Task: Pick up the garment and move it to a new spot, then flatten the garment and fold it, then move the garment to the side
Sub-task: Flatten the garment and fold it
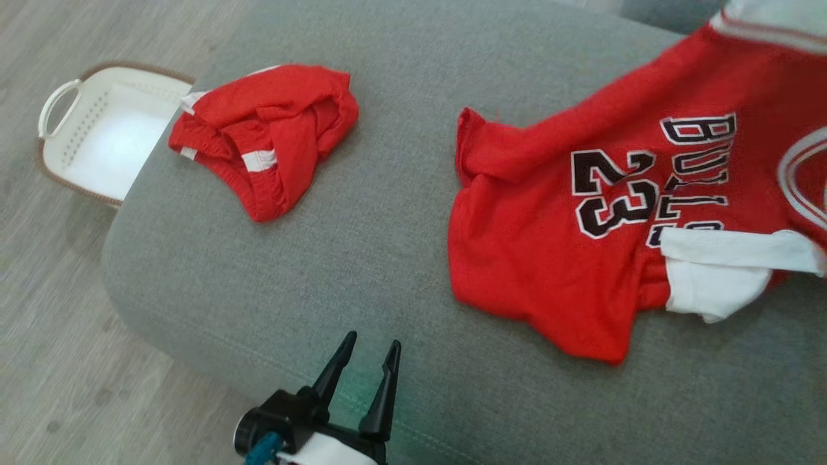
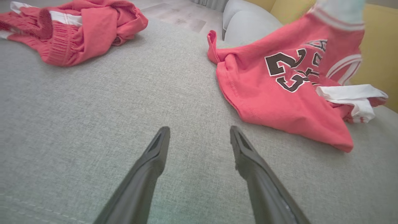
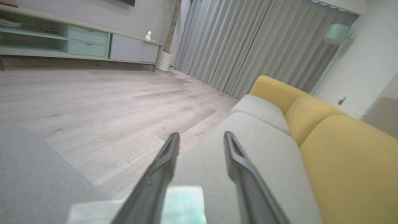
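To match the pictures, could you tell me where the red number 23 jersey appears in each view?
Head view: red jersey, right half, on grey cushion.
Left wrist view: upper right.
Right wrist view: aimed away, at floor and yellow sofa.
Shared landmark: crumpled red shorts, upper left in head and left wrist views.

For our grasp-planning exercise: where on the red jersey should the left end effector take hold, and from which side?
Take the jersey's upturned corner, coming from the robot's left over bare cushion. That corner stands off the cushion, so a finger can probably slip beneath; the nearby cloth lies flat.
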### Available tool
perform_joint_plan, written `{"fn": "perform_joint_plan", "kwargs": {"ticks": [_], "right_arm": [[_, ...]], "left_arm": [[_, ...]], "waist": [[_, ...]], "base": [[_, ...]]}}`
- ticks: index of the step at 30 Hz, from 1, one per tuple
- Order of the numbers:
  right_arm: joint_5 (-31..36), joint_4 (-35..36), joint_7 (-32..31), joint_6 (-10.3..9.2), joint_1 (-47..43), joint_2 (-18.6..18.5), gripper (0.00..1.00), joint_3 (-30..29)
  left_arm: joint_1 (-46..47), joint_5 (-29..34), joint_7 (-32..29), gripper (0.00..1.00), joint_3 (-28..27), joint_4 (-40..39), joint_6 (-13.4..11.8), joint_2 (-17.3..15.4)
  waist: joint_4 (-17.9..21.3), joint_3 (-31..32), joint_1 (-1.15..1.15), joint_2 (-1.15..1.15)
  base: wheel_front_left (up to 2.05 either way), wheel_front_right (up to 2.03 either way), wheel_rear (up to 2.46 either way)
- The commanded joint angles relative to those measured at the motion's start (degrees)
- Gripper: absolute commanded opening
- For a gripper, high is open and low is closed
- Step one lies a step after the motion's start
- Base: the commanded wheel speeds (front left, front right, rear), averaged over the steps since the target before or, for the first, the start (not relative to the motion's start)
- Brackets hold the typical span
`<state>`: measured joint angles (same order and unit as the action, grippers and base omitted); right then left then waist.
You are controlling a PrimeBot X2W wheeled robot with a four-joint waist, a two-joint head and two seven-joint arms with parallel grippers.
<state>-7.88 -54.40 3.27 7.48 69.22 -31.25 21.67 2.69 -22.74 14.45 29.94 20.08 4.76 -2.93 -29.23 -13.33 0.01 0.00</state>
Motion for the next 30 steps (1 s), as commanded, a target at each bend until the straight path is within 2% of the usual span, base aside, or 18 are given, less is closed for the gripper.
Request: {"fn": "perform_joint_plan", "kwargs": {"ticks": [1, 5, 11, 20, 24, 30], "right_arm": [[0.6, 0.7, 1.6, 0.01, -0.7, 1.9, 1.0, 0.2], [-1.4, -0.4, 5.4, 0.01, -6.1, 4.9, 1.0, 1.2], [-8.0, 1.4, 8.8, 0.01, -16.8, 6.8, 1.0, 3.5], [-20.7, 10.6, 9.4, 0.01, -36.4, 6.4, 1.0, 7.2], [-23.6, 15.5, 8.9, 0.01, -42.9, 6.3, 1.0, 8.7], [-24.6, 18.4, 8.8, 0.01, -47.5, 6.9, 1.0, 7.0]], "left_arm": [[1.9, -0.4, 0.5, 1.0, -1.1, -1.8, -0.6, 0.1], [2.2, -0.6, 0.5, 1.0, -1.4, -1.6, -1.2, 0.1], [2.1, 0.3, 0.5, 1.0, -2.7, -1.1, -1.1, 0.1], [1.8, 1.2, 0.5, 1.0, -3.5, -0.7, -0.6, 0.1], [1.6, 1.4, 0.5, 1.0, -3.7, -0.4, -0.4, 0.1], [1.3, 1.8, 0.5, 1.0, -4.0, -0.2, -0.3, 0.1]], "waist": [[-0.5, -1.1, -0.01, 0.0], [1.1, -0.7, -0.01, 0.0], [4.7, 0.3, -0.01, 0.0], [8.1, 1.5, -0.01, 0.0], [8.8, 1.8, -0.01, 0.0], [9.1, 2.2, -0.01, 0.0]], "base": [[0.0, 0.0, 0.0], [0.0, 0.0, 0.0], [0.0, 0.0, 0.0], [0.0, 0.0, 0.0], [0.0, 0.0, 0.0], [0.0, 0.0, 0.0]]}}
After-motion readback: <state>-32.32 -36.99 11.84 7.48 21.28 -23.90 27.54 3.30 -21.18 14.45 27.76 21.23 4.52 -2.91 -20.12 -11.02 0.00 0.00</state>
